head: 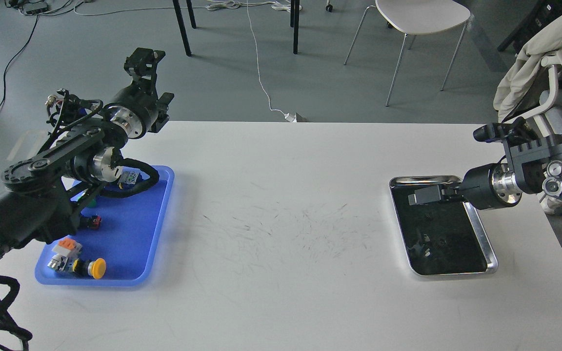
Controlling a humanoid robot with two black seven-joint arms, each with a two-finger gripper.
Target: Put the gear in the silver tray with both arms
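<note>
The silver tray (pixel 490 246) lies on the right side of the white table, with a shiny rim and a dark mirror-like bottom. My right gripper (pixel 420 196) reaches in from the right and hovers over the tray's far end, fingers pointing left. I cannot tell whether they are apart or hold anything. A few small dark shapes (pixel 425 243) show on the tray bottom; whether they are parts or reflections is unclear. No gear shows clearly. My left gripper (pixel 143 59) is raised above the table's far left edge, beyond the blue tray, and its fingers cannot be told apart.
A blue plastic tray (pixel 156 229) at the left holds a yellow push button (pixel 97 268), an orange and white part (pixel 66 247) and a red and black part (pixel 93 222). My left arm covers its far part. Chairs and cables are on the floor beyond the table.
</note>
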